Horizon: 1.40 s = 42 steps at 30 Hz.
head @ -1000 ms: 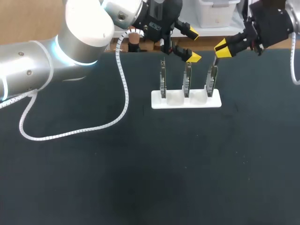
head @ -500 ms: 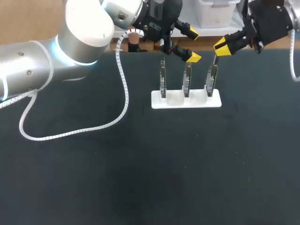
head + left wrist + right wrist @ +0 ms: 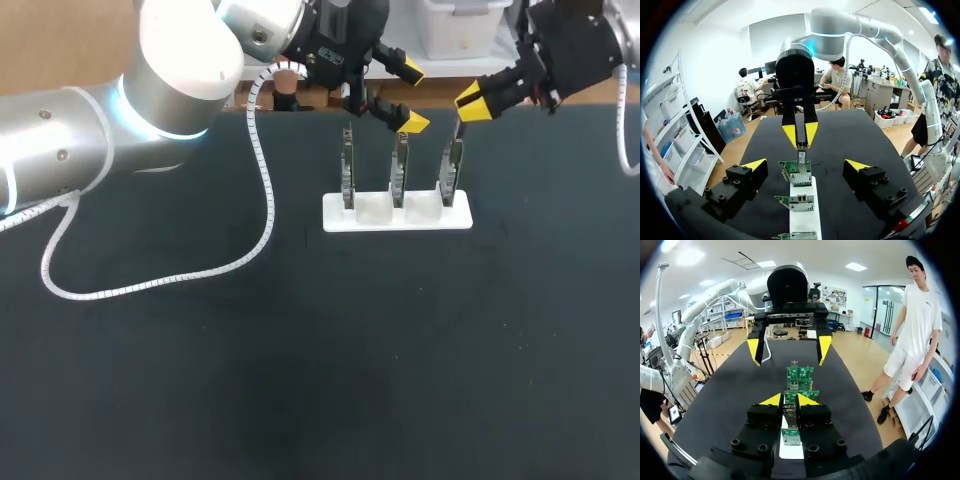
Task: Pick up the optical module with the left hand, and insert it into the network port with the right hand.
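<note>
Moved: our right claw (image 3: 473, 100) sits a touch farther left and higher in the head view than a second ago. The shift is small, more a correction than a travel.
Unmoved: our left claw (image 3: 411, 96), the three network cards and the white holder (image 3: 395, 215) are where they were.
Right claw state: its yellow tips are pressed together on the optical module (image 3: 801, 156), a small slim piece that hangs from them, pointing down.
Left claw state: spread wide and empty, it hovers over the middle of the row, with cards showing between and ahead of its fingers in its own wrist view.
Module position: directly over the top edge of the right card (image 3: 452, 168), the one at the right end of the holder. We cannot tell whether its lower end touches the card or hangs just clear.
Holder: it stands on the dark tabletop (image 3: 300, 350) toward the far side, with the cards upright in a line.
Meaning for the task: we judge the pick-up and hand-over done, since the module is with the right claw. The small shift looks like lining up over the port.
Left to do: seating the module. The push down needs it square to the opening, since a tilt could jam it or rock the card in the holder.
</note>
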Each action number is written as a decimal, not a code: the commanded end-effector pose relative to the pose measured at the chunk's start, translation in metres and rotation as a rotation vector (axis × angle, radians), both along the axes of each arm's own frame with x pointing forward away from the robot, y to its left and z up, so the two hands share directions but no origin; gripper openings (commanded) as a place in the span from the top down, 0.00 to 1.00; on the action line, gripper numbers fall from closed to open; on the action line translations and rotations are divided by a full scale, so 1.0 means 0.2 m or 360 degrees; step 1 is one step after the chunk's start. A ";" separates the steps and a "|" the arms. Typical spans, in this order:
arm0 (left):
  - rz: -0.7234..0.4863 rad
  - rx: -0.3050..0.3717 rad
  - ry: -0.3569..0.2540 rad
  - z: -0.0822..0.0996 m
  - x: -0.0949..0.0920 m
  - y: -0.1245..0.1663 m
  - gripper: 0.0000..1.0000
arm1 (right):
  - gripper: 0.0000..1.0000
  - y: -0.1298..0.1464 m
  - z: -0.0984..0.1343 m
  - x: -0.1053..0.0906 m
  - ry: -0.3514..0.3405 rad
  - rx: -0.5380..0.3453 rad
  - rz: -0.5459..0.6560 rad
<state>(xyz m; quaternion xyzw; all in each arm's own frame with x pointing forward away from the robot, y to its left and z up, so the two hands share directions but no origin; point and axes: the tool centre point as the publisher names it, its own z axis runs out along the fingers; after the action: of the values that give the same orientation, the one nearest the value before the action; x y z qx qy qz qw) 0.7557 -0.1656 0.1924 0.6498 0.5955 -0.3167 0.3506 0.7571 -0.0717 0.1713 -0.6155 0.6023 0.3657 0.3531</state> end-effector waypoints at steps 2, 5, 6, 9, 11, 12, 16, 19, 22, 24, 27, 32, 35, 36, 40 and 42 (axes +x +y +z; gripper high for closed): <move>-0.0004 0.0012 0.0007 0.00 0.01 -0.01 0.00 | 1.00 0.00 -0.01 0.00 -0.0002 -0.0004 0.0001; -0.0004 0.0012 0.0007 0.00 0.01 -0.01 0.00 | 1.00 0.00 0.00 0.00 -0.0007 -0.0020 0.0012; -0.0004 0.0012 0.0007 0.00 0.01 -0.01 0.00 | 1.00 0.00 0.00 0.00 -0.0007 -0.0031 0.0017; -0.0004 0.0012 0.0007 0.00 0.01 -0.01 0.00 | 1.00 0.00 0.02 0.01 -0.0011 -0.0048 0.0025; -0.0004 0.0012 0.0007 0.00 0.01 -0.01 0.00 | 1.00 0.01 0.02 0.01 -0.0010 -0.0063 0.0031; -0.0004 0.0012 0.0007 0.00 0.01 -0.01 0.00 | 1.00 0.01 0.02 0.01 -0.0009 -0.0063 0.0032; -0.0004 0.0012 0.0007 0.00 0.01 -0.01 0.00 | 1.00 0.01 0.02 0.01 -0.0006 -0.0072 0.0035; -0.0004 0.0012 0.0007 0.00 0.01 -0.01 0.00 | 1.00 0.01 0.01 0.01 0.0004 -0.0071 0.0034; -0.0004 0.0012 0.0007 0.00 0.01 -0.01 0.00 | 1.00 0.01 0.00 0.01 0.0012 -0.0066 0.0030; -0.0004 0.0012 0.0007 0.00 0.01 -0.01 0.00 | 1.00 0.01 -0.01 0.01 0.0017 -0.0064 0.0030; -0.0004 0.0012 0.0007 0.00 0.01 -0.01 0.00 | 1.00 0.01 -0.02 0.01 0.0021 -0.0058 0.0026; -0.0004 0.0012 0.0007 0.00 0.01 -0.01 0.00 | 1.00 0.01 -0.03 0.01 0.0029 -0.0051 0.0022; -0.0004 0.0012 0.0007 0.00 0.01 -0.01 0.00 | 1.00 0.01 -0.03 0.01 0.0033 -0.0055 0.0026; -0.0004 0.0012 0.0007 0.00 0.01 -0.01 0.00 | 1.00 0.00 -0.03 0.01 0.0036 -0.0057 0.0027; -0.0004 0.0012 0.0007 0.00 0.01 -0.01 0.00 | 1.00 0.00 -0.04 0.02 0.0043 -0.0059 0.0033; -0.0004 0.0012 0.0007 0.00 0.01 -0.01 0.00 | 1.00 0.00 -0.04 0.02 0.0045 -0.0059 0.0034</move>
<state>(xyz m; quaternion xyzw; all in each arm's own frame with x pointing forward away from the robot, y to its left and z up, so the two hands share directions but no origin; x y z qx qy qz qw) 0.7557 -0.1656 0.1924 0.6498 0.5955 -0.3167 0.3506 0.7578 -0.0714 0.1669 -0.6222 0.6087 0.3644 0.3311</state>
